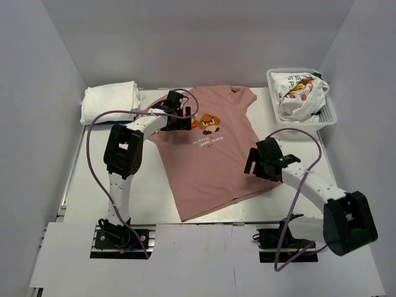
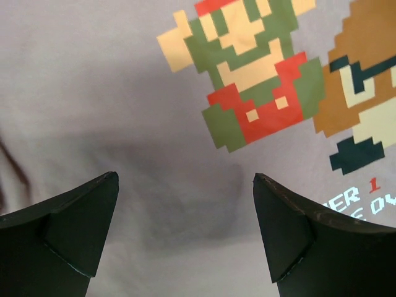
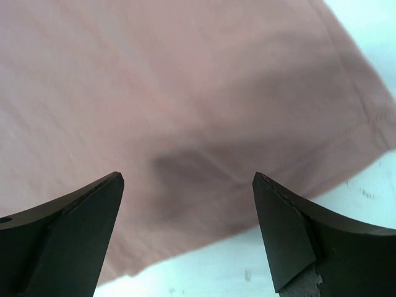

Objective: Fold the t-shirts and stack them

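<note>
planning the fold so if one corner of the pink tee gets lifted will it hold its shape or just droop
Probably droops: the pink tee lies flat as thin cloth with soft creases, so it should hang limp from a pinch. It looks light for its size. Pushed, it would likely bunch rather than slide whole across the table.

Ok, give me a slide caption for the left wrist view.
Open left tool poised over the dusty-pink cotton t-shirt, beside its pixel-art figures.
</note>
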